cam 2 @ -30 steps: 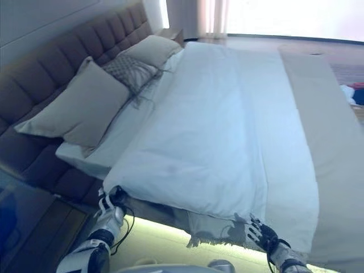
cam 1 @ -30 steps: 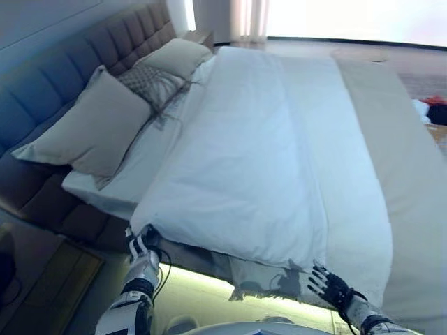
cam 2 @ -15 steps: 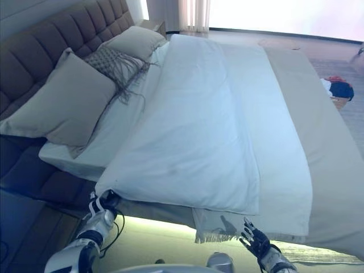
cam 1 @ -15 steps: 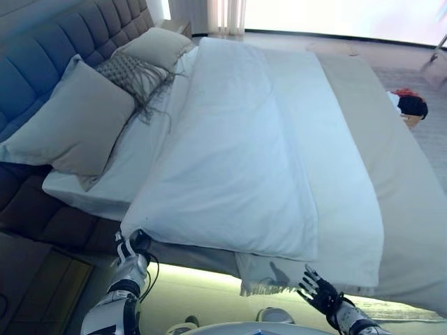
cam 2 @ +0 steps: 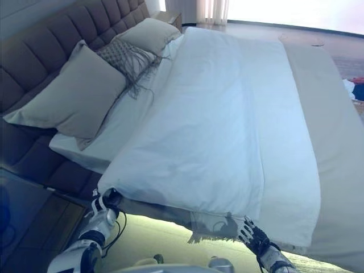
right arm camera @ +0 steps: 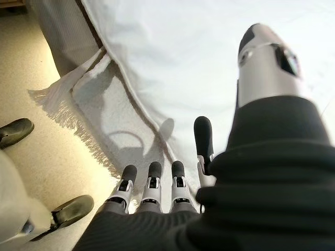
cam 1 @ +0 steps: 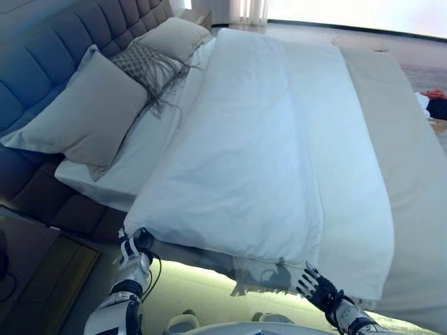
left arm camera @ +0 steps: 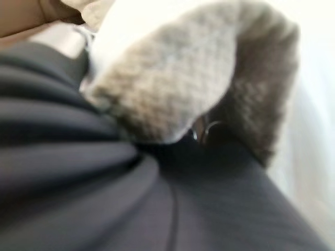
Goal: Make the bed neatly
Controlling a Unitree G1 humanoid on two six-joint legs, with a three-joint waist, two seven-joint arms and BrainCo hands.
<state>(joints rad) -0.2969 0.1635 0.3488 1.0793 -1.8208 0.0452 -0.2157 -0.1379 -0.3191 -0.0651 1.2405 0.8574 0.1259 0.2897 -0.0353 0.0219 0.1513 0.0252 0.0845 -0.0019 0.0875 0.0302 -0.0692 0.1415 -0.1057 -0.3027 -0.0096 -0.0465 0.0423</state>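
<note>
The white duvet [cam 1: 258, 153] lies spread over the bed [cam 1: 412, 195], soft and floppy, best taken by its near corners. The left hand [cam 1: 135, 252] pinches the corner nearest the headboard; the right hand [cam 1: 318, 288] hangs fingers apart, empty, below the near edge. Three pillows [cam 1: 84, 115] line the headboard [cam 1: 42, 63].

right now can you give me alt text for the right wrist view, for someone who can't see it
The right robot hand, fingers straight and holding nothing, reaches toward the white duvet hanging over the bed's edge. Below the duvet a grey fringed blanket hangs down above a pale carpet.
</note>
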